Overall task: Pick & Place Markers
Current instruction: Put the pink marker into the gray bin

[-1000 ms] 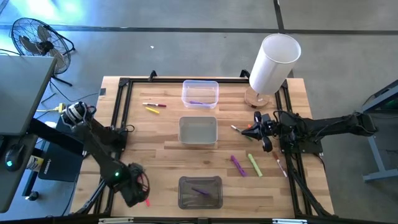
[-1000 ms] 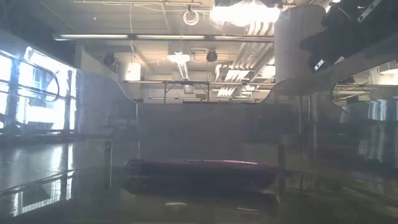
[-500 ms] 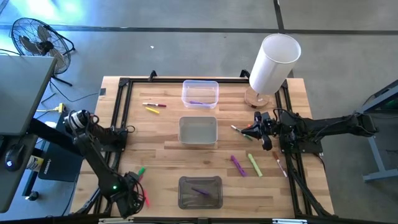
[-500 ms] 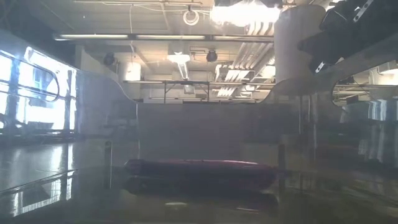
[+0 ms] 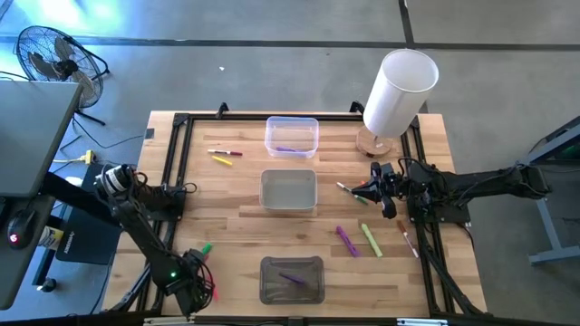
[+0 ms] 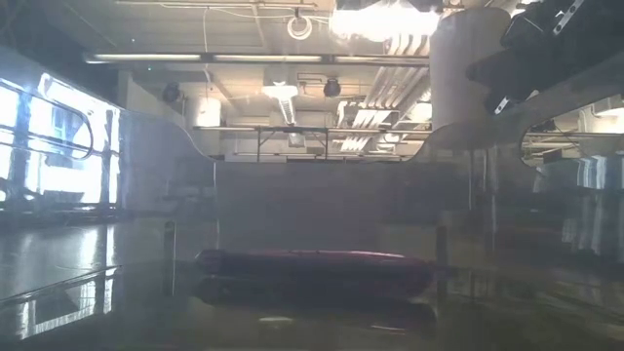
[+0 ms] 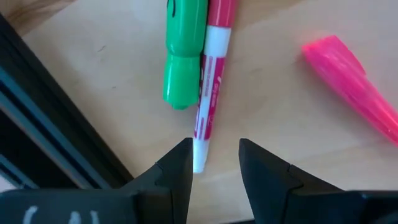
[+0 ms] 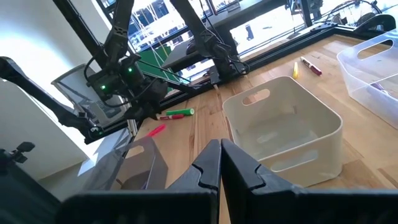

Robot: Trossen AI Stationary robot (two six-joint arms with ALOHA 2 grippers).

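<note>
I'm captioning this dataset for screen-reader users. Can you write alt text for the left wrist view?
Close over the wooden table, the left gripper hovers with its jaws open around the white end of a red-and-white marker. A green marker lies alongside that marker, touching it, and a pink marker lies apart to one side.

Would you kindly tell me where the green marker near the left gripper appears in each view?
High view: green marker at the table's front-left corner.
Low view: not in it.
Left wrist view: beside the red-and-white marker.
Right wrist view: on the far wood.
Shared landmark: left gripper.
</note>
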